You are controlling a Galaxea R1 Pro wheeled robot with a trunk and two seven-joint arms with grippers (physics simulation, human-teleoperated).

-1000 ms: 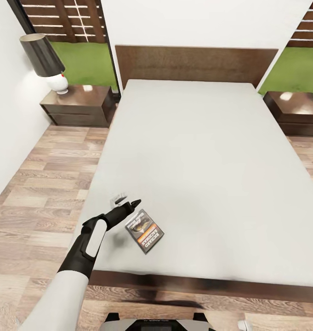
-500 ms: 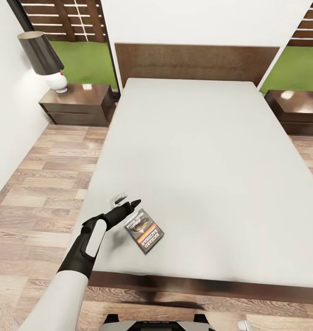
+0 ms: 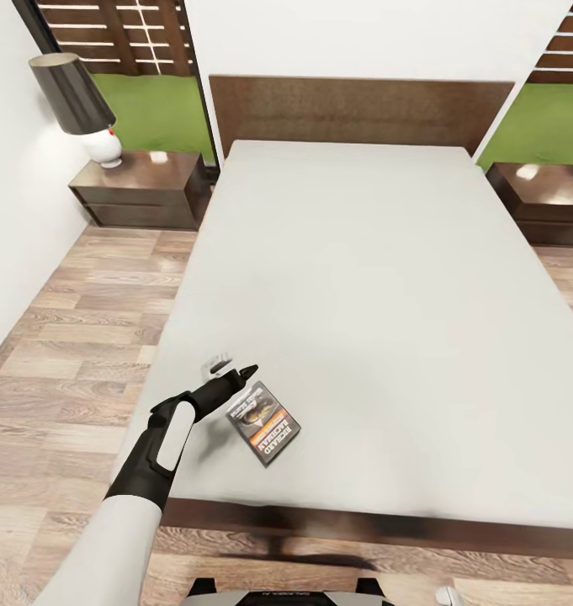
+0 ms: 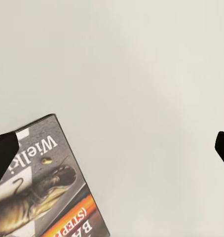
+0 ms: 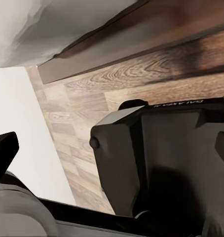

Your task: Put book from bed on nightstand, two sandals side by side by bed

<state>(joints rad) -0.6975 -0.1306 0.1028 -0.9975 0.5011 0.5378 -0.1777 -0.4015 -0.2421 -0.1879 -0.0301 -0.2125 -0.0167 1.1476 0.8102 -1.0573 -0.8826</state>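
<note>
**Inspector A:** The book (image 3: 264,422) is being observed lying flat, cover up, on the bed (image 3: 362,278) near its foot and left edge. It is being judged thin, light and somewhat flexible, with a smooth cover that may slip.

**Inspector B:** Where is a hold being advised?

**Inspector A:** Across a short edge or corner, since the flat face against the soft mattress is offering no purchase; the mattress is expected to yield as a fingertip is pressed under.

**Inspector B:** And the left tool (image 3: 232,369)?

**Inspector A:** It is being seen spread, just beside the book's far corner, nothing pinched. The right tool (image 5: 114,148) is also being read as spread, empty. The nightstand (image 3: 139,189) is being noted well apart, by the headboard.
</note>
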